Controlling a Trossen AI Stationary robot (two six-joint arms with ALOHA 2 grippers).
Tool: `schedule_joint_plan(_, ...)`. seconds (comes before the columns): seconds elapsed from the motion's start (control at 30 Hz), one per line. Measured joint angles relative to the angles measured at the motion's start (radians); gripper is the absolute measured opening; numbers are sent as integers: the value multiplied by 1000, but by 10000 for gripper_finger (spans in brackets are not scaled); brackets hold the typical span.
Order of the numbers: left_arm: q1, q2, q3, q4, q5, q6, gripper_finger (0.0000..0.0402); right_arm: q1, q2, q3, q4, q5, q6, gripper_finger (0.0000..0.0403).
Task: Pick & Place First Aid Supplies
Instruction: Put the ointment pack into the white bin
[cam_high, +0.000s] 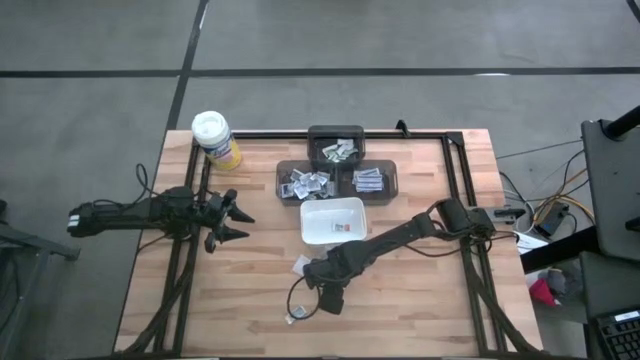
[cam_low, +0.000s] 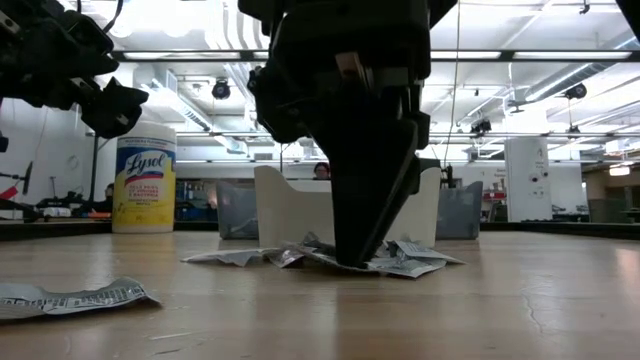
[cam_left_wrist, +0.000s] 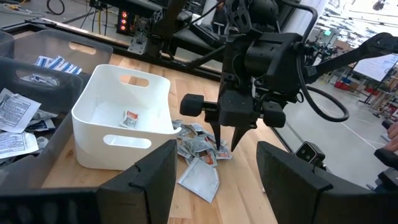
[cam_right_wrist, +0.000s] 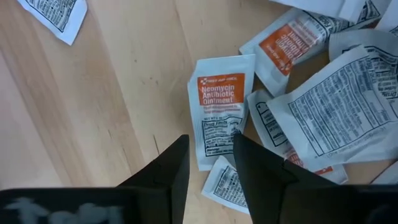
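**Right gripper down on the packet pile, left arm parked**

From my station I saw the right gripper (cam_left_wrist: 225, 142) pointed straight down at a heap of first aid packets (cam_left_wrist: 198, 144) lying on the wooden table (cam_high: 420, 310) just in front of the white dish (cam_left_wrist: 118, 106). In the right wrist view its two dark fingers (cam_right_wrist: 168, 171) stood slightly apart, straddling the lower edge of a packet printed "Neomycin Antibiotic Ointment" (cam_right_wrist: 219, 109); the fingertips looked to be at the table surface, but I could not tell whether they had any grip on it, and the packet lay flat. Other white and grey packets overlapped just beside it.

One small packet (cam_left_wrist: 130, 119) lay inside the dish. A stray packet (cam_high: 297, 316) sat apart near the table's front edge. Behind the dish, three dark bins (cam_high: 335, 148) held more supplies.

The left gripper (cam_high: 234, 220) hovered over the left half of the table, jaws spread wide and holding nothing, aimed toward the dish. The yellow Lysol canister (cam_high: 217, 140) stood upright at the back left corner.
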Motion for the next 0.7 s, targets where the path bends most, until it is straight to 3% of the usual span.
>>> schedule_joint_plan(0.7, 0, 0, 0, 0, 0, 0, 216, 23, -1, -32, 13, -6, 27, 49)
